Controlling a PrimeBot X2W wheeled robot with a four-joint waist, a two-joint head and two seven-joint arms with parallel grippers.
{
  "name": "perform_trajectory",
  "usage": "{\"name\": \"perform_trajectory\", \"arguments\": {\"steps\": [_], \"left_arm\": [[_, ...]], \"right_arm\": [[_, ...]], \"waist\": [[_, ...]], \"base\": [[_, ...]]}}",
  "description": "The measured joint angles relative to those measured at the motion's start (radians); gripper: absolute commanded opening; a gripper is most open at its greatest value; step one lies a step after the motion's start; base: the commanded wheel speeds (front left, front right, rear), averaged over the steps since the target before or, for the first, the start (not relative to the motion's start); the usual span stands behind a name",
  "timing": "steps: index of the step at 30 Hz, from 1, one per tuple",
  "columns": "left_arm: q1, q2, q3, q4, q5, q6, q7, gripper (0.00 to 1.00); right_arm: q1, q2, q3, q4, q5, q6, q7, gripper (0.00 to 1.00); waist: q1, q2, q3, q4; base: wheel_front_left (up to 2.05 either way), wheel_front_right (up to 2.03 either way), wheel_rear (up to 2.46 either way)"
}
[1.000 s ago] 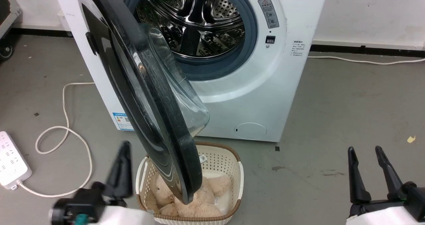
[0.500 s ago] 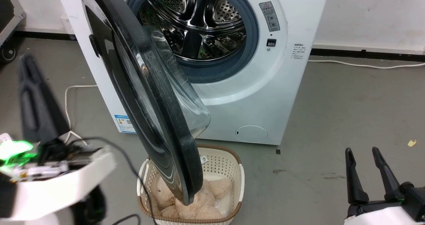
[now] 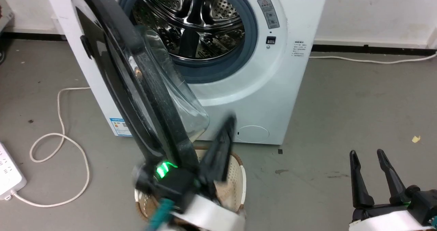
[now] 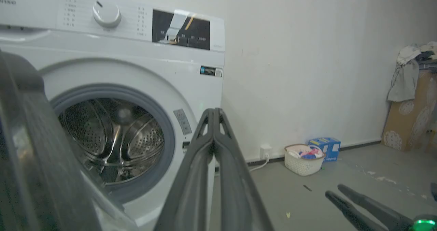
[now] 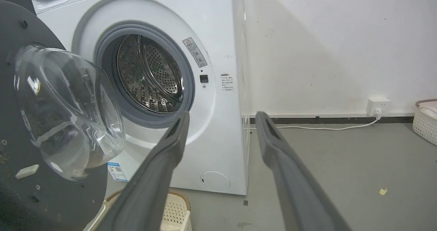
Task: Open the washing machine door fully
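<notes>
Two grippers logged: my left gripper, fingers pressed together, has swung across to the inner side of the washing machine door, ready to push. Contact is unclear through blur. My right gripper idles, spread. The door stands part-open on the washing machine.

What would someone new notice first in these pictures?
The big black door stands half open at the left of the white washer, its glass bowl bulging toward the bare steel drum. The left gripper, shut and blurred, is by the door's lower edge over a cream basket. The right gripper is open at lower right.
</notes>
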Motion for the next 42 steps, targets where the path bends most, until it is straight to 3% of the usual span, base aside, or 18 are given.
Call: {"name": "perform_trajectory", "arguments": {"steps": [5,12,21,34,42], "left_arm": [[0.058,0.001,-0.047,0.204,-0.036,0.029,-0.010,0.00],[0.030,0.001,0.000,0.407,-0.074,0.043,-0.072,0.00],[0.043,0.011,0.040,0.484,-0.106,0.040,-0.138,0.00],[0.126,0.047,0.092,0.444,-0.132,0.054,-0.153,0.00],[0.123,0.141,0.197,0.406,-0.159,0.078,-0.146,0.00]], "right_arm": [[-0.006,0.000,0.007,0.014,0.002,0.000,-0.004,1.00],[-0.012,0.000,0.023,0.024,0.007,0.000,-0.006,1.00],[-0.011,0.000,0.026,0.027,0.006,0.000,-0.007,1.00],[0.033,0.001,0.004,0.028,0.007,0.000,0.003,1.00],[0.030,0.001,0.025,0.015,0.005,0.000,0.019,1.00]], "waist": [[0.0000,0.0000,0.016,-0.015],[0.0001,0.0000,0.049,-0.030],[0.0001,0.0000,0.048,0.001],[-0.0001,0.0000,-0.009,0.201],[-0.0002,0.0000,0.006,0.325]], "base": [[0.00,0.00,0.00],[0.00,0.00,0.00],[0.00,0.00,0.00],[0.00,0.00,0.00],[0.00,0.00,0.00]]}}
